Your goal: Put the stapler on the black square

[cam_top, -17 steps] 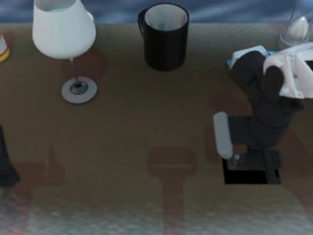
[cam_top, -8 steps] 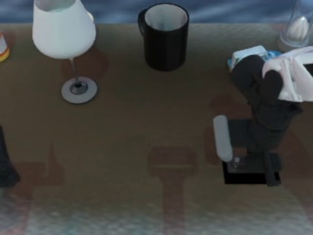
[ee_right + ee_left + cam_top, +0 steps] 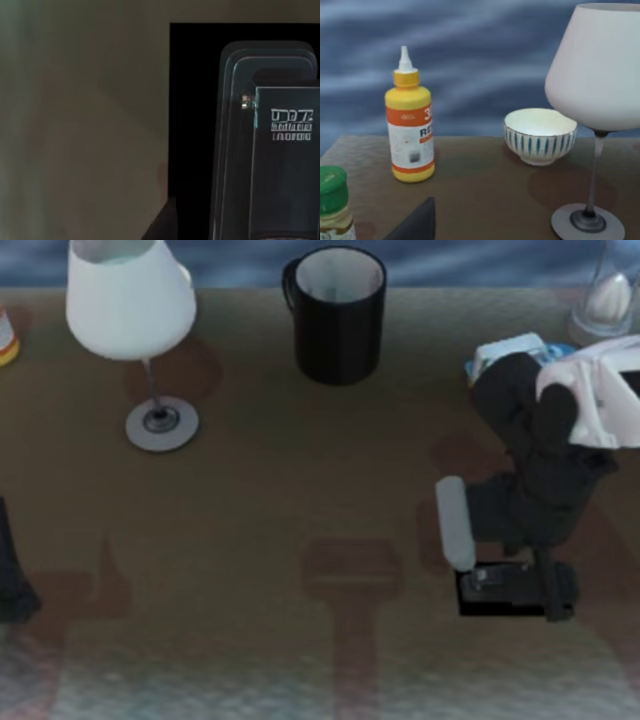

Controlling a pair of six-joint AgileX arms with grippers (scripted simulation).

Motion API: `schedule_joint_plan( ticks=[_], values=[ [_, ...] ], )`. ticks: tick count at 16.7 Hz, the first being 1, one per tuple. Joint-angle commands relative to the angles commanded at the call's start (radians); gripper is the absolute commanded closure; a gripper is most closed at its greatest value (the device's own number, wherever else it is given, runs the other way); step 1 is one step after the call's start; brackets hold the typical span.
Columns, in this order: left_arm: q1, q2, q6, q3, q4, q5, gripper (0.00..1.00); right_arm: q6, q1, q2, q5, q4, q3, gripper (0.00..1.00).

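The dark stapler (image 3: 497, 582) lies lengthwise low over the black square (image 3: 500, 607) at the table's front right. My right gripper (image 3: 550, 587) reaches down from above and is shut on the stapler's right end. The right wrist view shows the stapler (image 3: 270, 150) close up over the black square (image 3: 195, 100), with one dark fingertip (image 3: 162, 225) beside it. I cannot tell whether the stapler touches the patch. My left gripper (image 3: 12, 585) is parked at the table's left edge, open, with one finger (image 3: 417, 225) showing.
A black mug (image 3: 338, 315) stands at the back centre, and a white wine glass (image 3: 135, 300) at the back left. A blue-and-white brush (image 3: 510, 348) lies behind my right arm. A yellow bottle (image 3: 410, 135) and a striped bowl (image 3: 539, 135) are at the far left.
My right gripper has come down a little with the stapler, which now covers more of the black square. The left arm has not moved.
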Motion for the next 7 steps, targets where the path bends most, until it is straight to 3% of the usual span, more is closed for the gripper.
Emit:
schedule_joint_plan(
  ticks=[2,7],
  values=[
    [0.000,0.000,0.000,0.000,0.000,0.000,0.00,0.000,0.000,0.000,0.000,0.000,0.000,0.00],
    [0.000,0.000,0.000,0.000,0.000,0.000,0.00,0.000,0.000,0.000,0.000,0.000,0.000,0.00]
  ],
)
